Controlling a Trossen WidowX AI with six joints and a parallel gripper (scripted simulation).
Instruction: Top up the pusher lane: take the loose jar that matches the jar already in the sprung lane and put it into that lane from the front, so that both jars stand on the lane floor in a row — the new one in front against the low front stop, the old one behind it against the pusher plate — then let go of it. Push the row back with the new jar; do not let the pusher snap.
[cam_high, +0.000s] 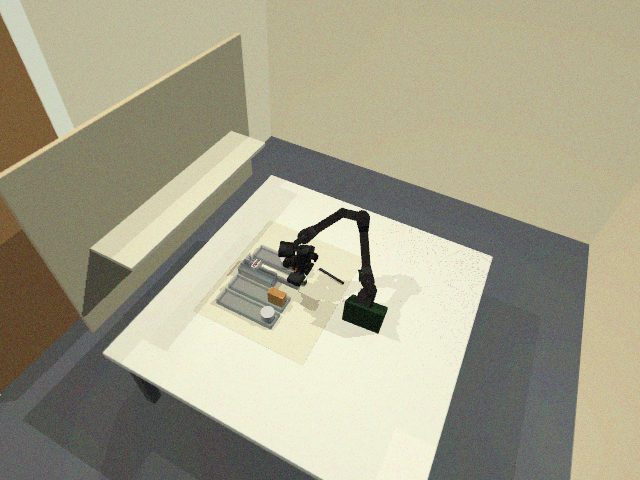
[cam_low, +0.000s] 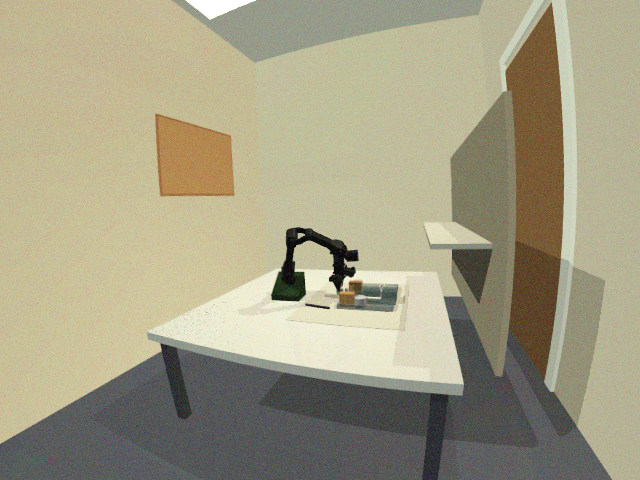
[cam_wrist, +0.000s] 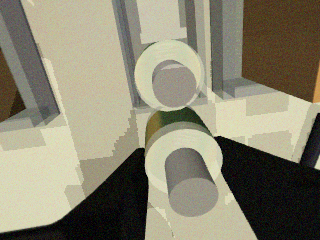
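Observation:
My gripper (cam_high: 297, 281) (cam_low: 338, 290) (cam_wrist: 179, 149) is shut on a jar (cam_wrist: 175, 117) with a green and tan band, a pale shoulder and a grey cap. The held jar looks upright, just outside the front end of the sprung lane (cam_wrist: 127, 65). A second jar (cam_wrist: 145, 75), with the same pale shoulder and grey cap, stands in that lane near its front end, with the pale pusher (cam_wrist: 163, 37) right behind it. Its band is hidden from above. The two jars look nearly touching in the wrist view. The held jar's base and its height above the table are hidden.
Neighbouring lanes hold an orange box (cam_high: 277, 296) (cam_low: 346, 298) and a pale cylinder (cam_high: 267, 313) (cam_low: 360, 300). Another orange-brown box (cam_low: 355, 285) stands in the lane beyond. A thin black bar (cam_high: 331, 275) (cam_low: 317, 305) lies on the table near the arm's base.

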